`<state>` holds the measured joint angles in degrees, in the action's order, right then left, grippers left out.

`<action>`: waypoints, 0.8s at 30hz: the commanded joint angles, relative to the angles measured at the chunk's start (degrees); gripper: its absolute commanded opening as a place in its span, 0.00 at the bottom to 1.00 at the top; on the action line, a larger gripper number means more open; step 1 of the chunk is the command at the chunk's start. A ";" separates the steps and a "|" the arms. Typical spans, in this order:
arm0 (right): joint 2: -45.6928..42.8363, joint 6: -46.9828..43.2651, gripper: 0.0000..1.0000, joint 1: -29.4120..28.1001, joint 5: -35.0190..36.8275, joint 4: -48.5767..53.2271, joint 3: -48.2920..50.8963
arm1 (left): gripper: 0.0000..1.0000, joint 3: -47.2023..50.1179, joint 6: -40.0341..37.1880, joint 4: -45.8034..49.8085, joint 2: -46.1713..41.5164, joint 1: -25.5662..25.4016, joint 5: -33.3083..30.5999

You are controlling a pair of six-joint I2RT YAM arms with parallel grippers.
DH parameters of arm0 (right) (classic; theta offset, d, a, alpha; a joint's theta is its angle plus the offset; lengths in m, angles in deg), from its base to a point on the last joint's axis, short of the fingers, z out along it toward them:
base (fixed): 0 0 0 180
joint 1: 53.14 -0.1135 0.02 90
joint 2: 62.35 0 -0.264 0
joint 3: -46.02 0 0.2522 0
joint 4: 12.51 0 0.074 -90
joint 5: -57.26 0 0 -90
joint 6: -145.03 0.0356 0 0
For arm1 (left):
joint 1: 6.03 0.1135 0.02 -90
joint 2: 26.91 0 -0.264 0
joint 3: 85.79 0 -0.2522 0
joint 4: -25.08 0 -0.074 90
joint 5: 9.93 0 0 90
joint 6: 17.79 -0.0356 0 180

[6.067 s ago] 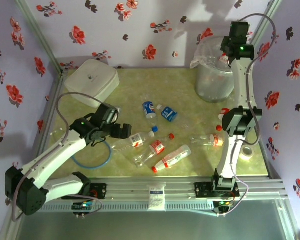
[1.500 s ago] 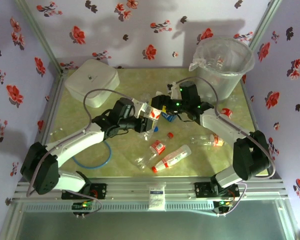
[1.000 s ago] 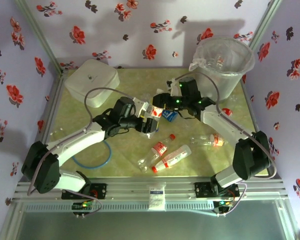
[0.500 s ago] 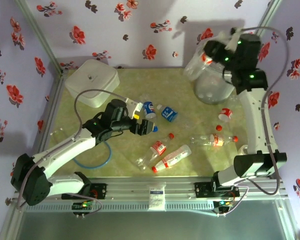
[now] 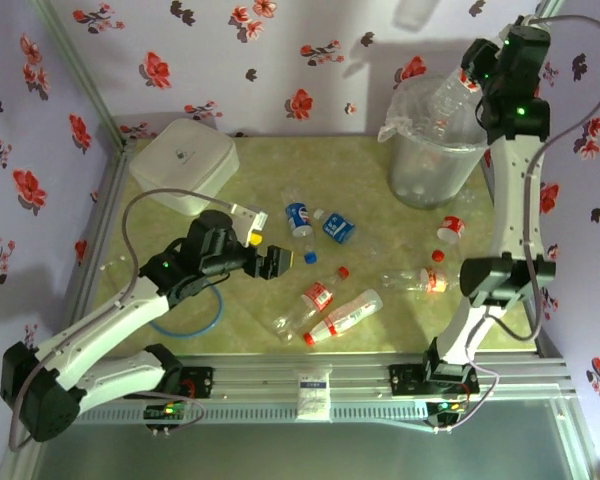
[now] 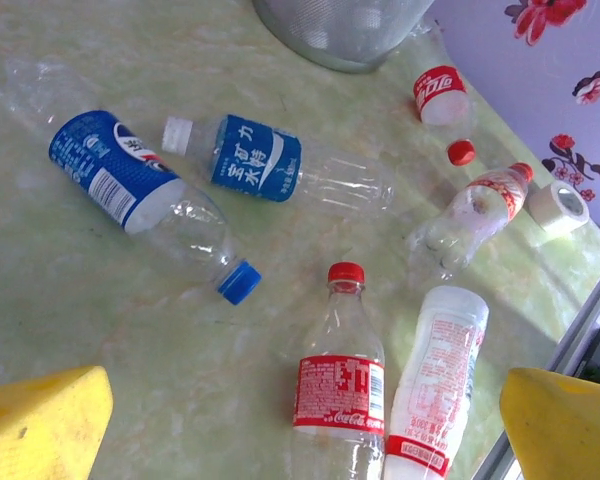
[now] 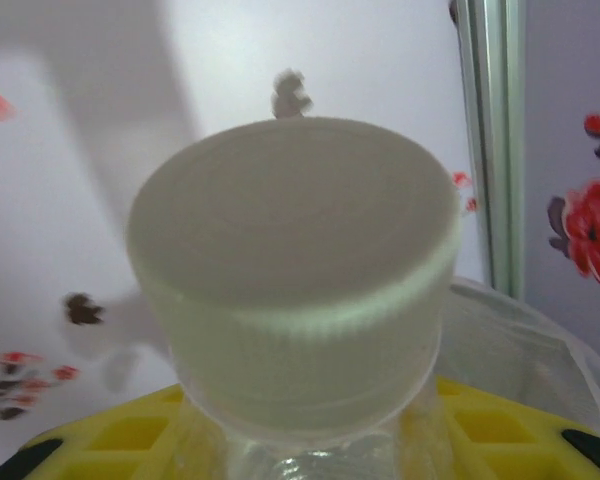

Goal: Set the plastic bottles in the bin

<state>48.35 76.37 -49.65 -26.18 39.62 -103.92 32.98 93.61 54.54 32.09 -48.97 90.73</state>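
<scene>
Right now the right gripper [image 5: 468, 80] is hanging above the bin [image 5: 425, 170], which is standing in the far right corner of the table [image 5: 260, 165]. Its yellow fingers [image 7: 120, 435] are pinching the neck of a clear bottle [image 5: 445, 97], closed partway around it. That bottle's long axis is slanting down from the gripper toward the bin's mouth. Its body is hanging over the opening and its white cap [image 7: 290, 270] is pointing back at the wrist camera.

The left gripper [image 5: 272, 262] is hovering over the middle of the table, just left of the loose bottles. Its fingertips [image 6: 40, 420] are standing wide apart and gripping nothing.

Six bottles are lying on their sides on the table. A blue-capped bottle [image 6: 130, 190] is pointing its cap at the near edge. Just beside it, a blue-labelled bottle [image 6: 260, 160] is aiming its white cap toward the far left corner. A cola bottle [image 6: 340, 385] is lying diagonally with its red cap toward the far right corner. A white bottle [image 6: 435, 370] is lying alongside it on the same slant, its red cap toward the near left corner. Nearer the right edge, a crushed bottle [image 6: 470, 215] is stretching roughly parallel to the near edge, cap toward the right edge. A red-labelled bottle with a red cap [image 6: 462, 152] is lying just beside it, and a tape roll [image 6: 558, 205] is lying by the right edge.
</scene>
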 commanded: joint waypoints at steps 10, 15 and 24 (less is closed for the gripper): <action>12.96 -3.23 0.39 -1.43 -2.63 14.29 -5.29 | 1.00 0.35 0.13 -0.19 4.58 0.31 1.78; 16.51 -4.27 0.39 -2.08 -3.80 18.06 -5.28 | 1.00 0.92 -1.29 -0.19 5.34 0.31 2.96; 22.28 -5.63 0.44 -2.61 -5.31 19.24 -4.84 | 1.00 1.52 -2.47 2.49 6.36 0.31 3.24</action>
<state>65.22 72.94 -51.68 -29.87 53.17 -110.12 33.60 92.76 55.61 38.56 -48.97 92.76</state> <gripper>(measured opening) 0.437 0.996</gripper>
